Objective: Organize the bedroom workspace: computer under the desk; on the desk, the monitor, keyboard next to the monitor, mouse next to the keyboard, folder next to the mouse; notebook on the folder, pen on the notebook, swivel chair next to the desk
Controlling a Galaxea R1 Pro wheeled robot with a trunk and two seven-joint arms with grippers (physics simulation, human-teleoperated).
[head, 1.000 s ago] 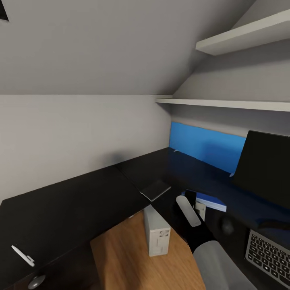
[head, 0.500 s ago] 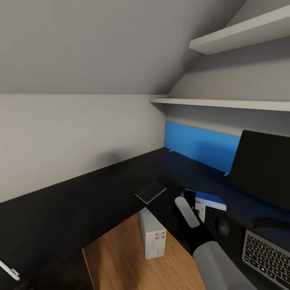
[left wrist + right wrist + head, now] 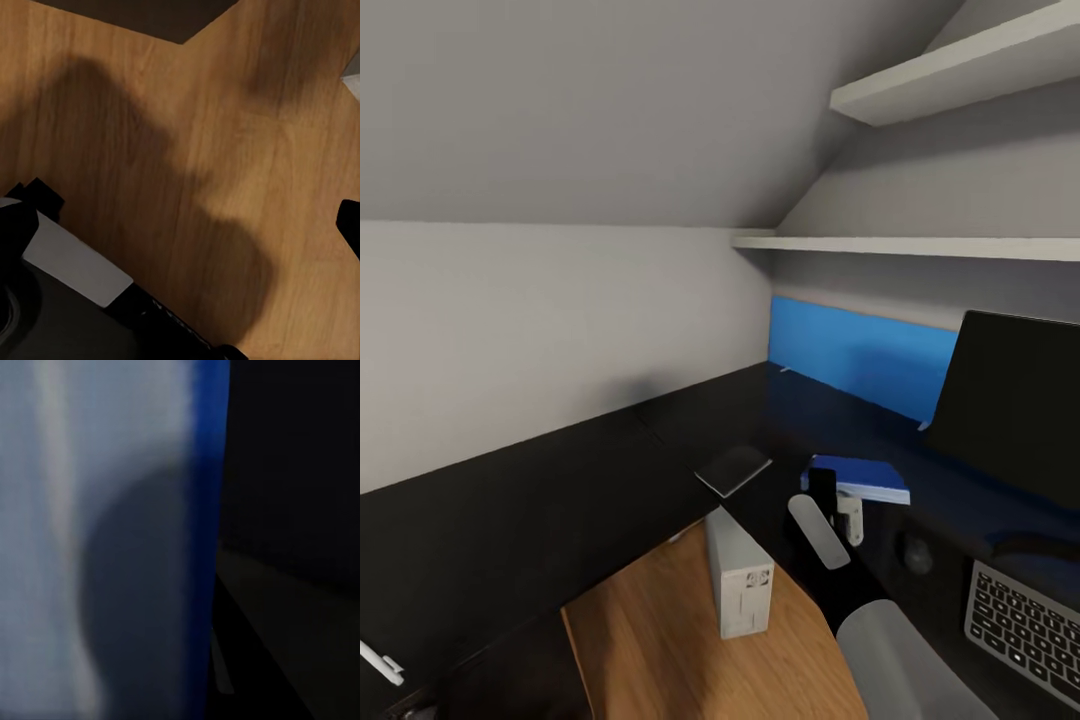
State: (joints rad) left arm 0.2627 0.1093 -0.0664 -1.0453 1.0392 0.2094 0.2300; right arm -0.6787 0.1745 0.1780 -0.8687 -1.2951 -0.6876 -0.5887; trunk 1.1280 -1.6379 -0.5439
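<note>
While the head view looks down into the corner of the L-shaped table (image 3: 560, 500), the glossy black top runs along the grey wall and turns toward the blue back panel (image 3: 860, 355). The computer (image 3: 740, 572) stands upright on the wood floor (image 3: 650, 640) in the inner angle of the table, beside its edge; a printed label with dark marks sits on its near face, too small to read. On the top, the notebook (image 3: 733, 469) lies flat near the inner corner. Near it, toward the monitor, the folder (image 3: 860, 480) lies flat, blue with a white edge. The monitor (image 3: 1015, 410) stands on the table with its black front facing the view, and the keyboard (image 3: 1025, 630) lies in front of it, its key legends not legible. The mouse (image 3: 917, 552) is a dark lump between folder and keyboard. The pen (image 3: 380, 664) lies on the near left end of the table, well apart from the rest. Two white wall shelves (image 3: 920, 243) hang above.

The right arm (image 3: 840, 575) reaches over the table edge; its tool (image 3: 838, 505) hangs just beside the folder's near edge, and I cannot tell how wide it stands. The right wrist view is a blur of pale grey, blue and black. The left wrist view looks onto shadowed floor; whether that tool is wide or narrow I cannot tell
</note>
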